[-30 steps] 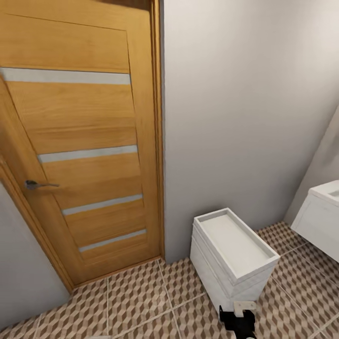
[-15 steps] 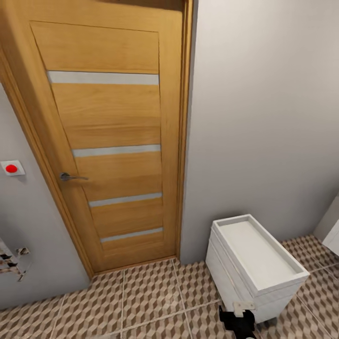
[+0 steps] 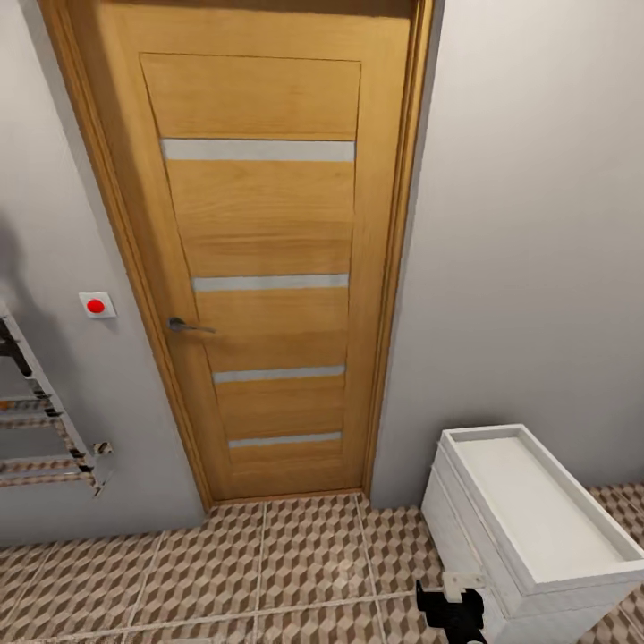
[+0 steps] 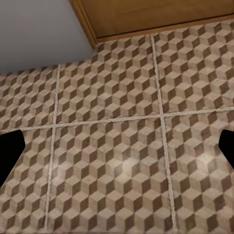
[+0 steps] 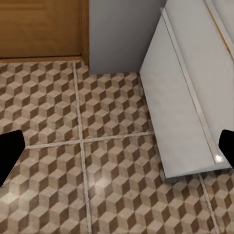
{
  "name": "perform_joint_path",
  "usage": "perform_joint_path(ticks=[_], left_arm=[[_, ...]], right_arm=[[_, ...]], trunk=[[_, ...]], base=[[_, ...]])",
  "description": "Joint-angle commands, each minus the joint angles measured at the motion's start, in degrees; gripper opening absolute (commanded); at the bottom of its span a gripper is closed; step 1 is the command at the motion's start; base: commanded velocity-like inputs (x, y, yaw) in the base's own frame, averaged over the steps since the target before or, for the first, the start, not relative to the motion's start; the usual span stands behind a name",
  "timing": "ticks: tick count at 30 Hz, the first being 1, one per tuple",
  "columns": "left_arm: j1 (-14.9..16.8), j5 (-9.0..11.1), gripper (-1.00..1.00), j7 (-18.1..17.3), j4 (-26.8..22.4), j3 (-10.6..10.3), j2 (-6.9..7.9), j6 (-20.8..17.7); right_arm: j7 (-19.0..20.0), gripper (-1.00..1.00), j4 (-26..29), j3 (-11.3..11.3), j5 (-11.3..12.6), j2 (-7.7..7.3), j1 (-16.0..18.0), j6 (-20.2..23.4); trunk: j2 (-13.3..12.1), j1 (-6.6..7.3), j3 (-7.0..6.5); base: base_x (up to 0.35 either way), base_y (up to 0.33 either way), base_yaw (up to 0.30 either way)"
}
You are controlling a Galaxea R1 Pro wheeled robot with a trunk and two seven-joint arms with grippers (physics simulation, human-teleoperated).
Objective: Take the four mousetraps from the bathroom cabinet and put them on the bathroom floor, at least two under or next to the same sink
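Observation:
The bathroom floor (image 3: 295, 555) of cube-patterned tiles runs along the foot of the wall. My left gripper (image 4: 117, 151) hangs open above bare tiles, its dark fingertips (image 4: 9, 156) at the picture's two sides with nothing between them. My right gripper (image 5: 117, 148) is open too, over tiles next to the small white drawer unit (image 5: 190, 112). The black end of my right arm (image 3: 452, 613) shows at the bottom of the head view. The mousetraps, the orange-brown cabinet and the sink are out of view.
A shut orange-brown wooden door (image 3: 268, 268) with a metal handle (image 3: 188, 326) faces me. The white drawer unit (image 3: 537, 528) stands at the right against the grey wall. A towel rail (image 3: 49, 429) and a red wall button (image 3: 96, 305) are at the left.
The camera has turned left: the door now sits mid-picture, the sink has left the right edge, and the towel rail and red button have come in at the left.

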State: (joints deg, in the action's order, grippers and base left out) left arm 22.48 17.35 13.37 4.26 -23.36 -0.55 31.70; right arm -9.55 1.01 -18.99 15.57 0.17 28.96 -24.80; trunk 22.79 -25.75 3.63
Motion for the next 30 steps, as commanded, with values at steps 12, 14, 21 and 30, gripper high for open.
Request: perform_joint_path(ticks=[12,14,21,30], left_arm=[[0.11,0.23,1.0,0.17,0.24,-0.46,-0.07,0.29],[0.11,0.24,1.0,0.17,0.23,-0.46,-0.07,0.29],[0.11,0.23,1.0,0.17,0.24,-0.47,-0.07,0.29],[0.11,0.23,1.0,0.17,0.26,-0.47,-0.07,0.29]], right_arm=[[-0.21,1.0,-0.04,-0.52,0.42,0.01,0.04,-0.16],[-0.21,1.0,-0.04,-0.52,0.42,0.01,0.04,-0.16],[-0.21,1.0,-0.04,-0.52,0.42,0.01,0.04,-0.16],[-0.21,1.0,-0.04,-0.52,0.42,0.01,0.04,-0.16]], trunk=[[0.13,-0.04,0.13],[0.13,-0.04,0.13],[0.13,-0.04,0.13],[0.13,-0.04,0.13]], base=[[0.0,0.0,0.291],[0.0,0.0,0.291],[0.0,0.0,0.291],[0.0,0.0,0.291]])
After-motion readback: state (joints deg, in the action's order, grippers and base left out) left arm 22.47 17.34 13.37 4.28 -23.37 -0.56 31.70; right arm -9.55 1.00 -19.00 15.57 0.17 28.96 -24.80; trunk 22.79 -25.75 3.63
